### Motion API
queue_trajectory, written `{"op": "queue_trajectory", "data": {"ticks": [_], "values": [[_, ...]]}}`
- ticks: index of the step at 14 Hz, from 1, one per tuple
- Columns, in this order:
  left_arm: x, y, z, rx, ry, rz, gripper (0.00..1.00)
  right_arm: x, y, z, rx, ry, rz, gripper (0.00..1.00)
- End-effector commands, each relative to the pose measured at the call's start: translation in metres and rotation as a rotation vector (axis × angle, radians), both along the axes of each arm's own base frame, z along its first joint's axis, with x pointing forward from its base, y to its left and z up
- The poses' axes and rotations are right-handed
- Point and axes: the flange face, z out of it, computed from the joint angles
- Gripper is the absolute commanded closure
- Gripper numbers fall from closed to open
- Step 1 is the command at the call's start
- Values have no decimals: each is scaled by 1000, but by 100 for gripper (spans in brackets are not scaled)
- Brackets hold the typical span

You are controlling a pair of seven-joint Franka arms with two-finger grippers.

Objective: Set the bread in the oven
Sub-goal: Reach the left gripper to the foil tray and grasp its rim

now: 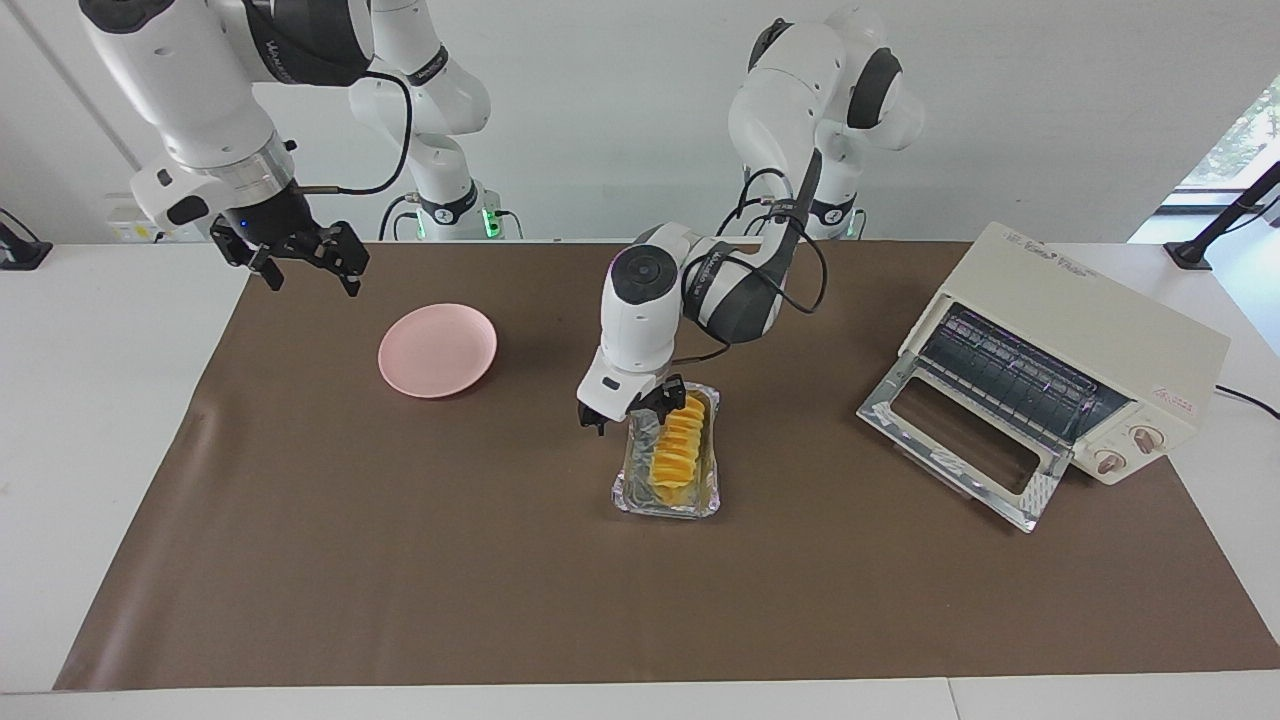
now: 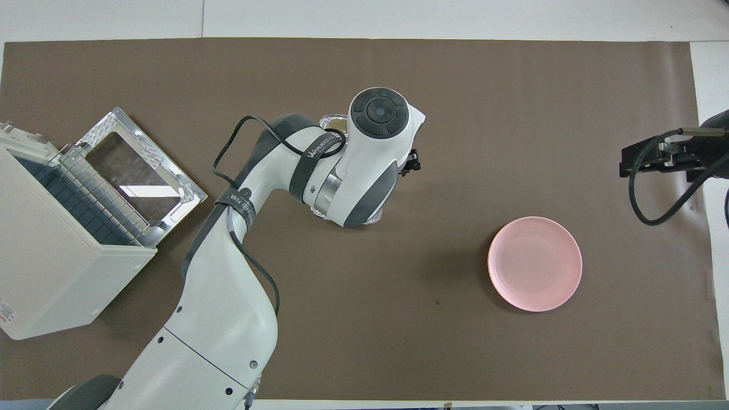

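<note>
The yellow-orange ridged bread (image 1: 681, 446) lies in a silver foil tray (image 1: 664, 500) in the middle of the mat. My left gripper (image 1: 632, 412) is open and low at the tray's corner nearest the robots, toward the right arm's end, with one finger (image 1: 668, 403) by the bread's end. It holds nothing. In the overhead view the left arm hides the bread; only the gripper's tip (image 2: 411, 162) and bits of the tray (image 2: 333, 121) show. The cream-white oven (image 1: 1080, 330) stands at the left arm's end, its glass door (image 1: 955, 440) dropped open. My right gripper (image 1: 300, 262) waits, open and empty.
A round pink plate (image 1: 437, 350) lies on the brown mat toward the right arm's end, also in the overhead view (image 2: 535, 263). The right gripper (image 2: 655, 156) hangs over the mat's edge there. The oven (image 2: 51, 256) and its door (image 2: 136, 165) take up the left arm's end.
</note>
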Motion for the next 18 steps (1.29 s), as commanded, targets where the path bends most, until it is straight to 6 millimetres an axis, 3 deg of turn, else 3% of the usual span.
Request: {"op": "queue_trajectory", "data": {"ticks": [1,4,7,11,13,15,16,17,18], "values": [[-2,-7,-11,22,-14,7,1,-4,-3,5,-5,-5,60,0],[-4,-6,-16,29,-4,13,10,-4,-3,5,-3,-4,60,0],[-8,-6,-21,37,7,31,25,-5,-3,2,-5,2,57,0],[-13,-7,-30,42,13,29,27,-7,1,1,-7,10,61,0],[-16,-9,-34,43,18,34,33,-7,0,2,-7,8,58,0],[-18,-11,-36,44,18,37,46,-7,0,1,-7,10,60,0],[-18,-11,-35,41,17,42,58,-7,0,1,-7,10,60,0],[-17,-10,-35,38,18,45,75,-7,0,1,-7,10,60,0],[-16,-9,-35,36,20,48,100,-7,-1,1,-7,10,58,0]]}}
